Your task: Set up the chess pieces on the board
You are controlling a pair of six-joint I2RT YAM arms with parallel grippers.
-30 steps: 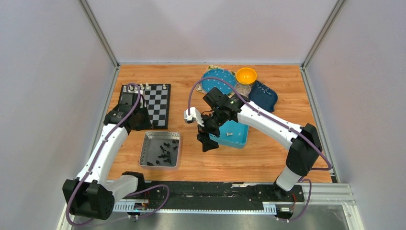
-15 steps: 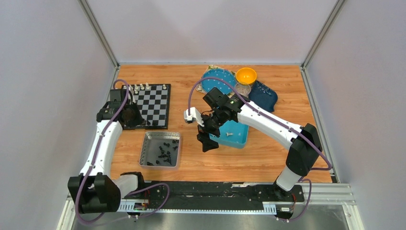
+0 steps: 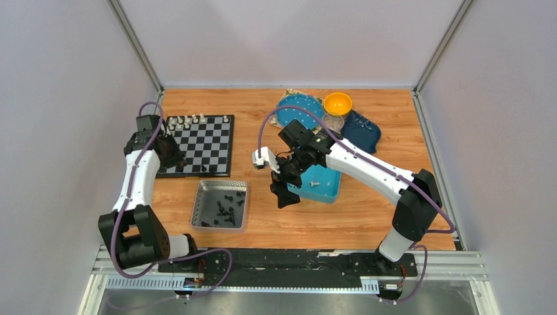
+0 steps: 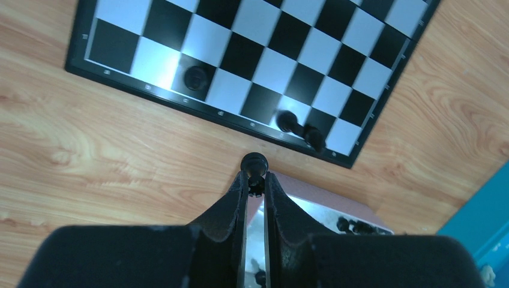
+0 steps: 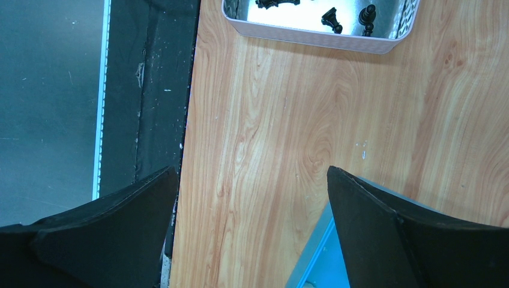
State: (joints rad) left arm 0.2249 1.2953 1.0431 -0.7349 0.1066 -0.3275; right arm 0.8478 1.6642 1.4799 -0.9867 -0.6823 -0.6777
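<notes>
The checkered board (image 3: 203,144) lies at the table's left; it also shows in the left wrist view (image 4: 252,66). Cream chessmen (image 3: 196,120) stand along its far edge. Two black chessmen stand near its near edge, apart from each other. My left gripper (image 3: 164,152) hovers at the board's left edge, shut on a black chess piece (image 4: 254,168) held at its fingertips. My right gripper (image 3: 284,190) is open and empty above bare wood (image 5: 270,150), between the silver tray and the blue tray.
A silver metal tray (image 3: 203,198) with several black chessmen stands in front of the board; it shows in the right wrist view (image 5: 318,37). A blue square tray (image 3: 328,190) lies by the right gripper. Blue dishes (image 3: 299,106), an orange bowl (image 3: 337,103) and a clear cup (image 3: 333,121) sit at the back.
</notes>
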